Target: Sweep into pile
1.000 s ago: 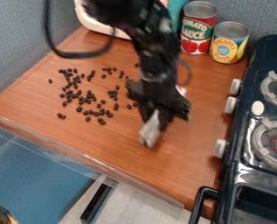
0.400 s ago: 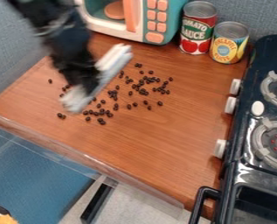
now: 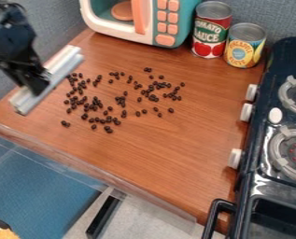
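The black gripper [image 3: 38,85] is at the left side of the wooden counter, shut on a long white and grey sweeper [image 3: 66,61]. The sweeper's bar slants from upper right to lower left, just left of the dark beans. Small, dark, round beans [image 3: 95,103] lie scattered as a loose, wide patch over the counter's left and middle. One denser cluster [image 3: 153,97] is at the patch's left. The gripper and sweeper hide the counter's left edge behind them.
A toy microwave [image 3: 147,21] stands at the back, with a tomato can [image 3: 211,30] and a yellow can [image 3: 245,45] beside it. The dark toy stove [image 3: 262,186] borders the right side. A clear raised rim [image 3: 100,168] runs along the front edge.
From right of centre, the gripper has swung left across the counter with the sweeper, uncovering the microwave and the right-hand beans. A stray bean at far left is now covered.
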Motion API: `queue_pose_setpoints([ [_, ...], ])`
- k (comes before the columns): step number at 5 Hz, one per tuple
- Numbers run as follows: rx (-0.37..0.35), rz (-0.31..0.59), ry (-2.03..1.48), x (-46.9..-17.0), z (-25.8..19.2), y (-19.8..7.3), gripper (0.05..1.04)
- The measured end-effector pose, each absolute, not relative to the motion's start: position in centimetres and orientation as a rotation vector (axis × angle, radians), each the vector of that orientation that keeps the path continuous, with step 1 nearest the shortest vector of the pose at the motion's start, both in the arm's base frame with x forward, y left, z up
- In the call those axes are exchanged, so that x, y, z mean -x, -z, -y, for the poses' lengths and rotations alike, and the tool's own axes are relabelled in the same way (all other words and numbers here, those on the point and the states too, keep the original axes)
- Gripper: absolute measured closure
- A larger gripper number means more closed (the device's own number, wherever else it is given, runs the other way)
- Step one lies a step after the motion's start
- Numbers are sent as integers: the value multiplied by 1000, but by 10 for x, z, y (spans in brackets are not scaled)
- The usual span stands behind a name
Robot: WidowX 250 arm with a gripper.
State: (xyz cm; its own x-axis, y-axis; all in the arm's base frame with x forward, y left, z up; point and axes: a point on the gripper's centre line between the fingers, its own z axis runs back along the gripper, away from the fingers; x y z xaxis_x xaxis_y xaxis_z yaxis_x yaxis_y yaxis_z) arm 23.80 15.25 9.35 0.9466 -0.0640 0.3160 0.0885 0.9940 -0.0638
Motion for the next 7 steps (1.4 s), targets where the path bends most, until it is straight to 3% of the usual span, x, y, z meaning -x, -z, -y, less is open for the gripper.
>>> queue_pose_setpoints([
  [3,-1,286,-78,-271,-212,-74,722],
  [5,-83,256,-32,-280,-223,-57,722],
  [7,-118,237,-2,-290,-220,-38,722],
])
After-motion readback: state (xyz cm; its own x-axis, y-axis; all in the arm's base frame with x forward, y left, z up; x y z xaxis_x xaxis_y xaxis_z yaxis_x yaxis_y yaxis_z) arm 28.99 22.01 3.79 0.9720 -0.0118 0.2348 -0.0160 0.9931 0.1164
